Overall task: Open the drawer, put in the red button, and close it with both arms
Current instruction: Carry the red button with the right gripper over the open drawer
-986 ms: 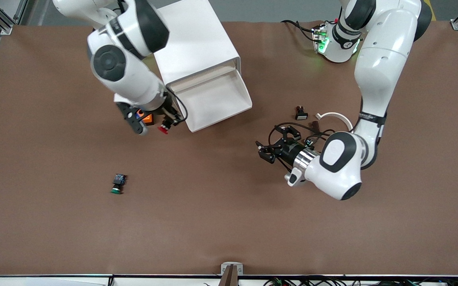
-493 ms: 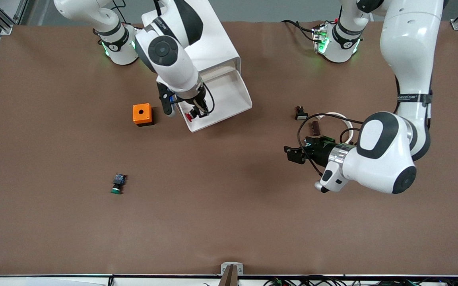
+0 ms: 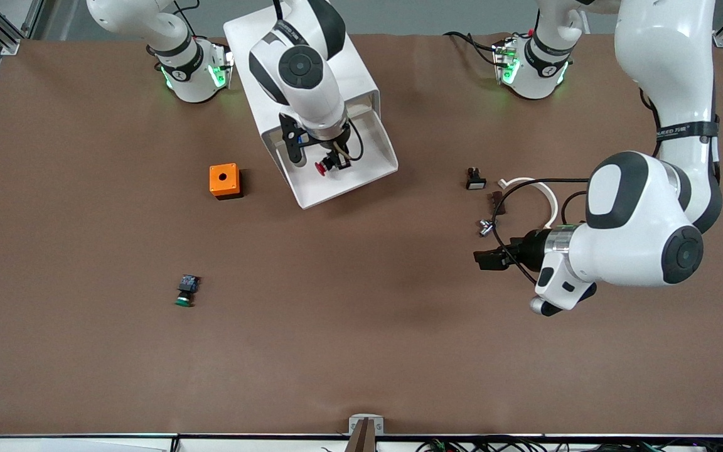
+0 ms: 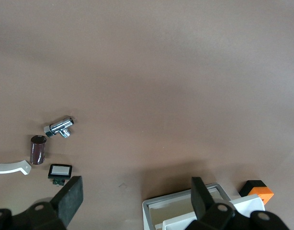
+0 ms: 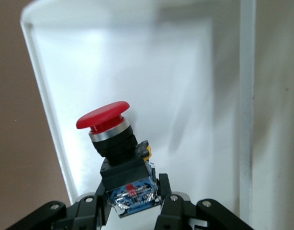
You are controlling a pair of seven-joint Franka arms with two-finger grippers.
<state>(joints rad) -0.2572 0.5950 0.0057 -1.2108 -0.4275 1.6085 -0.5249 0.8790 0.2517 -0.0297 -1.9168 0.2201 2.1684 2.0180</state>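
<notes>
Hanging over the pulled-out drawer [image 3: 342, 166], the right gripper [image 3: 330, 164] has its fingers [image 5: 168, 211] closed on the blue-and-black body of the red button [image 5: 116, 148], whose round red cap points away from the gripper. In the right wrist view the button shows against the drawer's white floor, its cap tilted to one side. The drawer stands open from the white cabinet [image 3: 302, 69], which sits between the two arm bases, and its front lip is the part of it nearest the front camera.

An orange box [image 3: 224, 181] with a round hole rests on the brown surface [image 3: 361, 326] beside the drawer, toward the right arm's end. Nearer the front camera than that box lies a green-capped switch [image 3: 185, 292].

The left gripper [image 3: 486, 259] is held high over bare surface toward the left arm's end, well apart from the drawer, its fingers [image 4: 70, 201] spread wide with nothing between them. Close to it lie a small chrome fitting [image 4: 60, 127], a dark brown cylinder [image 4: 38, 149], a small black switch with a white face [image 4: 60, 171] and a curved white strip [image 3: 534, 188].
</notes>
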